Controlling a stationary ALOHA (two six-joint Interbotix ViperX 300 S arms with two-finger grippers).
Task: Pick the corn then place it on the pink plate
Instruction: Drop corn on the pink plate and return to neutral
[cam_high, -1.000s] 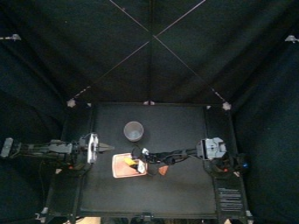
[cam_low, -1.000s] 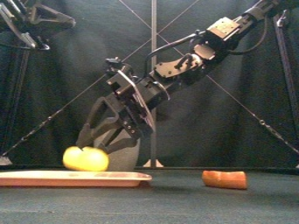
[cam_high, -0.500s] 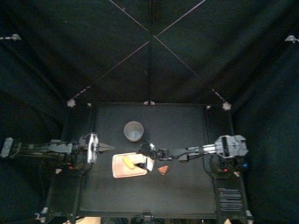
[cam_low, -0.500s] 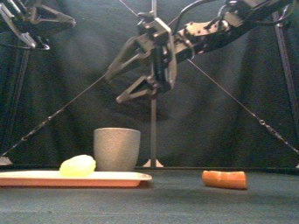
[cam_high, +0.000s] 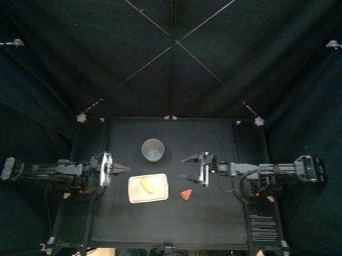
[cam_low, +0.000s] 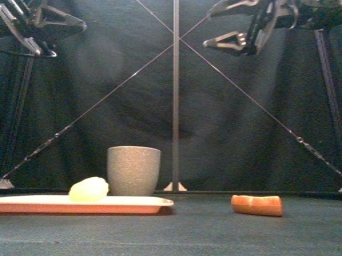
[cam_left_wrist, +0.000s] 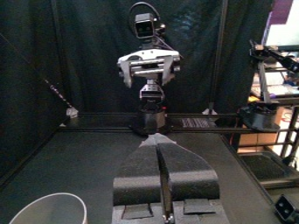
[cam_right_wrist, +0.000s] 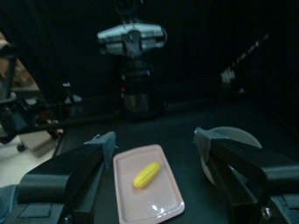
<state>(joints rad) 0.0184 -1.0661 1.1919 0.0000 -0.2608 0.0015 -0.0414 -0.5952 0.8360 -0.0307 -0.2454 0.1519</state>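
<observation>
Corn (cam_low: 90, 188) lies on the pink plate (cam_low: 134, 203). Your right gripper (cam_right_wrist: 152, 140) hangs high, right of the plate, jaws apart. Left gripper (cam_left_wrist: 159, 144) rests left of the plate, jaws together. Risk: a low pass would knock the rounded corn off the plate.

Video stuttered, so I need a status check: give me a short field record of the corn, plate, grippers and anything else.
plate: flat pink tray, left of table's middle
corn: yellow toy corn cob, lying on the plate, ungripped
right gripper: open, empty, raised high
left gripper: shut, resting at the left
others: tall grey speckled cup behind tray; orange toy food right of tray
</observation>
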